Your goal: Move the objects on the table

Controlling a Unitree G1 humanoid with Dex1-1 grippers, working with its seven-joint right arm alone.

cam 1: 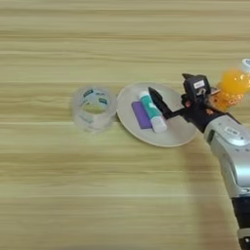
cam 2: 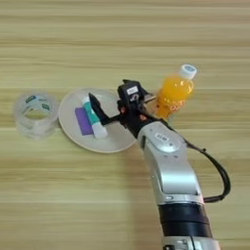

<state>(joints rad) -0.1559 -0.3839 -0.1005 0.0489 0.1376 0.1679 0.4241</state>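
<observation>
A teal-and-white glue stick [cam 2: 94, 120] lies on a white plate [cam 2: 111, 140] beside a flat purple piece [cam 2: 82, 121]. My right gripper [cam 2: 107, 89] hovers over the plate's right half, open. One black finger [cam 2: 99, 111] stretches along the glue stick's right side, and the other points up past the plate's far rim. Nothing sits between them. The orange juice bottle [cam 2: 174, 94] with its white cap [cam 2: 188, 72] stands on the table [cam 2: 58, 195] just right of the gripper's wrist, close behind it.
A roll of clear tape [cam 2: 35, 114] stands left of the plate, almost touching its rim. My silver forearm [cam 2: 168, 166] comes up from the bottom edge with a black cable [cam 2: 219, 173] looping on its right.
</observation>
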